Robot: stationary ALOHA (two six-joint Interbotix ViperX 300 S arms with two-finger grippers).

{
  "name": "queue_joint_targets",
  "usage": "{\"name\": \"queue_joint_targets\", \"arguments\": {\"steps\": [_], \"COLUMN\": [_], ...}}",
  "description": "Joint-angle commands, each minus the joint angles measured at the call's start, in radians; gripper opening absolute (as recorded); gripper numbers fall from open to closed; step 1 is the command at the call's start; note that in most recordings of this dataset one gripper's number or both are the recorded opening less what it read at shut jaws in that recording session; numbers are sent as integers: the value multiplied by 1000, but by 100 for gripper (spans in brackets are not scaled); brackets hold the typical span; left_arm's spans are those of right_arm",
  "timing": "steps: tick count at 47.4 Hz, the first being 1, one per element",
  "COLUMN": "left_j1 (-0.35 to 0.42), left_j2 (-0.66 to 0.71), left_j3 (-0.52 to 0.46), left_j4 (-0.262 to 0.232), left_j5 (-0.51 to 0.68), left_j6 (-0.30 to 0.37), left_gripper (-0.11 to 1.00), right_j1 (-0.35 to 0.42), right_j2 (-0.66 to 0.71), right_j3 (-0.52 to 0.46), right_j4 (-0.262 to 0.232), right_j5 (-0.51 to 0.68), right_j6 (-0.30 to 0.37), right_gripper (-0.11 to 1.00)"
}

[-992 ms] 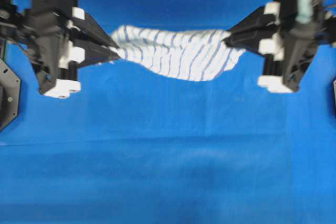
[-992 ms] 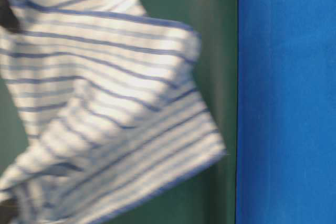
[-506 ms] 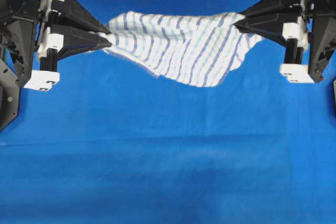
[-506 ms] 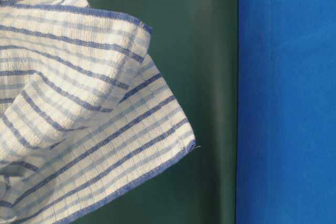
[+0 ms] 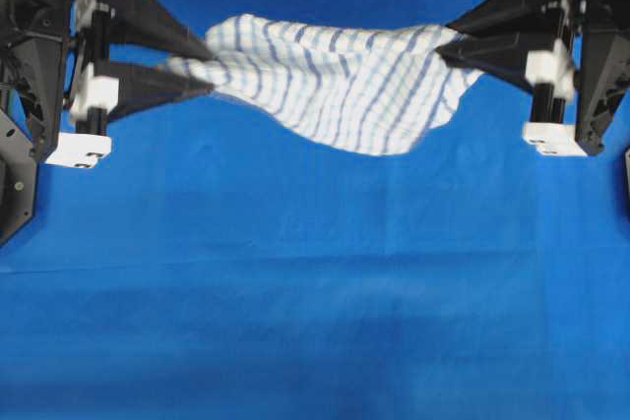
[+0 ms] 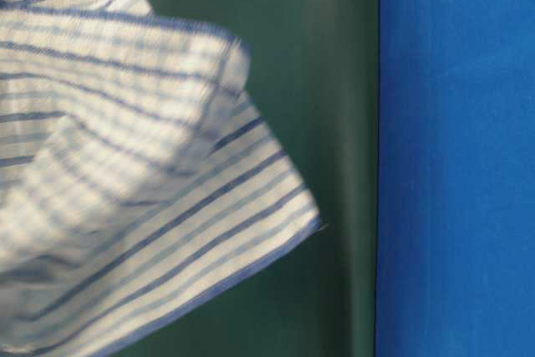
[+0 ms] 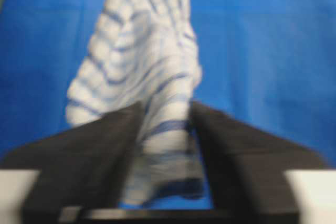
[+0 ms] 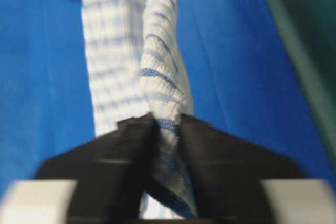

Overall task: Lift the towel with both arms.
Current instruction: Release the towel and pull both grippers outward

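The towel [image 5: 340, 81] hangs stretched between both hands above the blue worktop [image 5: 315, 292]; left hand [image 7: 165, 116] and right hand [image 8: 167, 124] stand parted, seemingly releasing its ends

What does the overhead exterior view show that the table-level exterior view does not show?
Only the overhead view shows both arms: the left gripper and the right gripper, each at one end of the towel, above the blue table cloth. Only the table-level view shows a dark green surface behind the towel and the towel's blue-edged corner hanging free. Both show the striped towel and blue cloth.
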Motion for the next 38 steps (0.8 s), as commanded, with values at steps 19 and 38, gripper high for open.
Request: {"name": "queue_joint_targets", "arguments": {"steps": [19, 38], "left_j1": [-6, -58], "left_j2": [-31, 44], "left_j3": [37, 190], "left_j4": [-5, -5], "left_j5": [-25, -126], "left_j6": [-3, -5], "left_gripper": [94, 94], "right_j1": [-2, 25], "right_j2": [9, 83], "right_j3": [-15, 98], "right_j4": [-37, -11], "right_j5": [-3, -48], "right_j6": [14, 67], "right_gripper": [67, 67]}}
